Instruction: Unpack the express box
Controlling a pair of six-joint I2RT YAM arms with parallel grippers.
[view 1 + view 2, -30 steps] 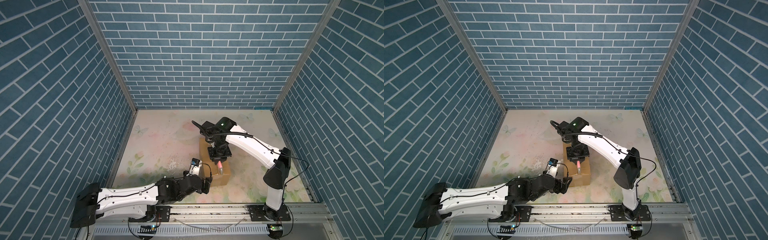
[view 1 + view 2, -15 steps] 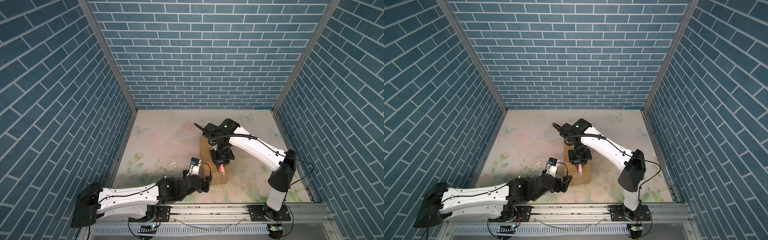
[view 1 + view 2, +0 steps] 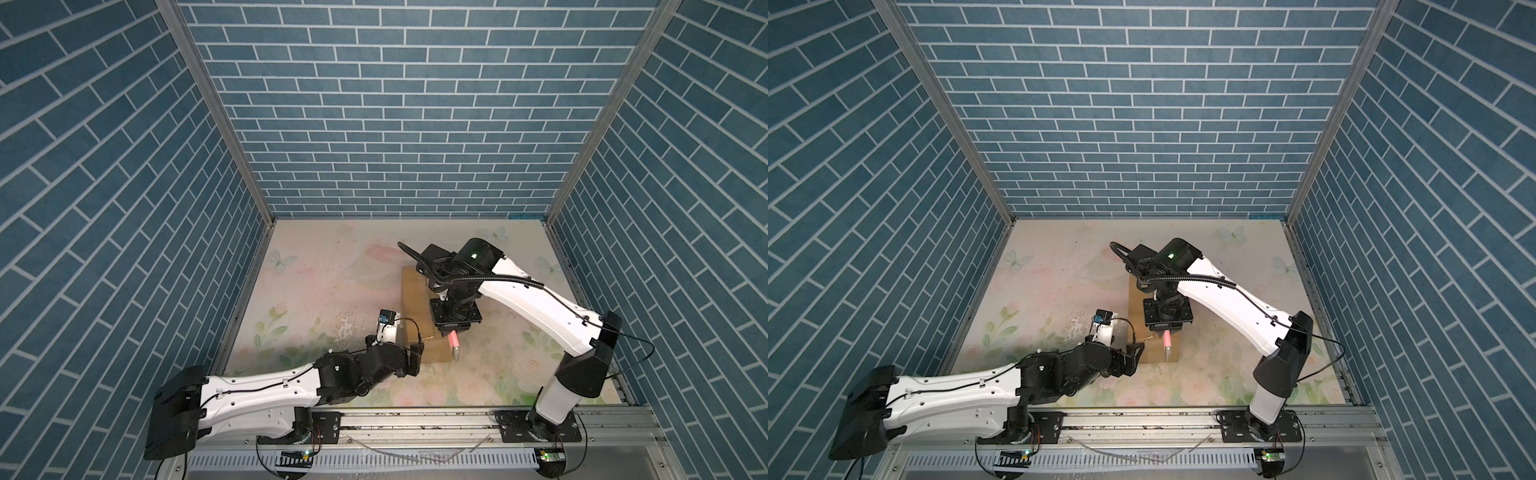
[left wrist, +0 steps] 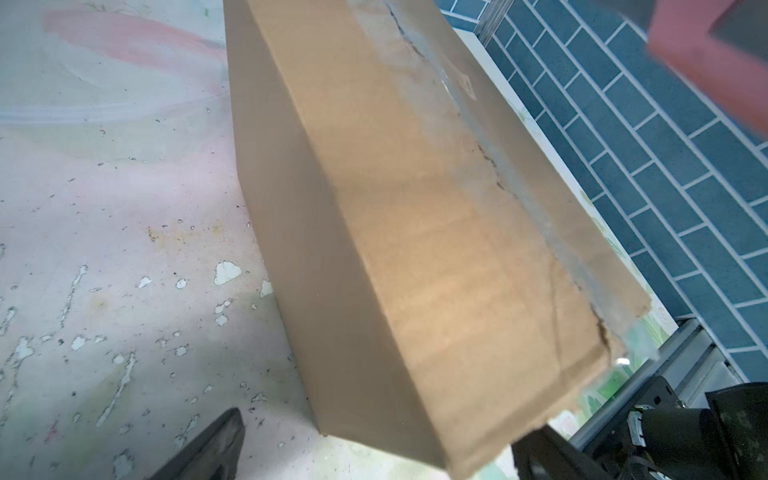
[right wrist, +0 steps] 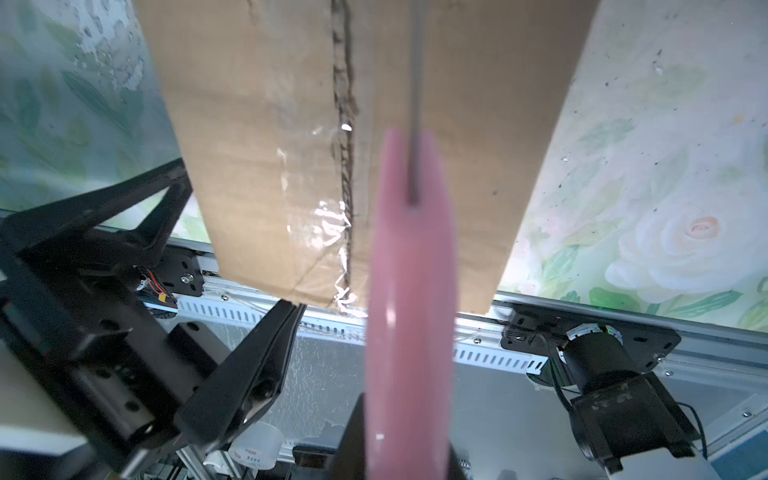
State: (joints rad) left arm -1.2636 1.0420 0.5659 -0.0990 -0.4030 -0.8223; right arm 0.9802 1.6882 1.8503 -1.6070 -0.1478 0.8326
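The express box [image 3: 412, 286] lies lengthwise on the flowered table [image 3: 316, 266], front centre. The right gripper [image 3: 452, 332] is clenched on a pink knife [image 5: 409, 291] over the box's near end. The left gripper [image 4: 382, 428] stands released, jaws straddling that end. Risk: the knife appears offset from the seam [image 5: 344, 124], so a stroke could gouge the flap, and the unclamped box could slide.

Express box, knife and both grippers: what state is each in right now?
express box: flaps lying shut, top seam slit ragged along its length.
right gripper: shut on the pink knife.
pink knife: held over the box's near end.
left gripper: open, the box's near end between its fingers, not closed on it.
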